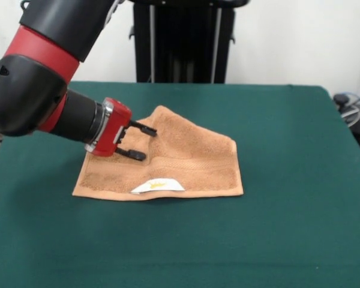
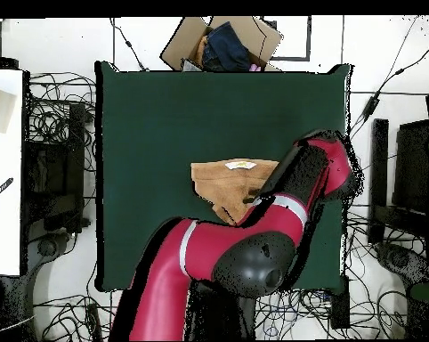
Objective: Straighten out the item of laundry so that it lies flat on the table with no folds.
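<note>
On the green tabletop [image 1: 288, 180], the orange-tan terry hand towel [image 1: 192, 162] lies near the middle, its near edge straight with a white label [image 1: 158, 186] turned up. Farther back, its far part is folded over into a sloping point. The gripper [image 1: 141, 142] reaches in sideways over the towel's folded left part, fingers [image 1: 145, 128] spread apart, holding nothing.
</note>
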`<state>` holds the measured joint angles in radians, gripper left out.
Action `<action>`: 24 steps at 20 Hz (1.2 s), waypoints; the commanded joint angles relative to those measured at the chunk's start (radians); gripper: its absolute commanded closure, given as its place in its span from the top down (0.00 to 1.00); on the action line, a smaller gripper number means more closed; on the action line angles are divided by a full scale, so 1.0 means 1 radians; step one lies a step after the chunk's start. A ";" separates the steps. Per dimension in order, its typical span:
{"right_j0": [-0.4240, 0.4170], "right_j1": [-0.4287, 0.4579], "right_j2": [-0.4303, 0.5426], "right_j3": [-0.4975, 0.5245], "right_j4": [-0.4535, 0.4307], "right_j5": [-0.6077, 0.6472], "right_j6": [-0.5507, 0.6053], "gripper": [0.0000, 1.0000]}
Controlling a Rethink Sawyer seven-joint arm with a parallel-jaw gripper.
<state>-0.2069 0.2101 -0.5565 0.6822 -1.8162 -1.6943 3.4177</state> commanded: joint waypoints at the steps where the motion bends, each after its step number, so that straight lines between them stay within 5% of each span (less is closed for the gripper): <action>1: -0.023 0.055 0.076 -0.089 0.029 0.034 0.272 1.00; 9: -0.018 0.050 0.051 -0.072 0.034 0.058 0.225 1.00; 24: -0.083 0.104 0.014 -0.244 0.016 0.032 0.244 1.00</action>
<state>-0.2513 0.2627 -0.5747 0.5390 -1.8154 -1.7580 3.4177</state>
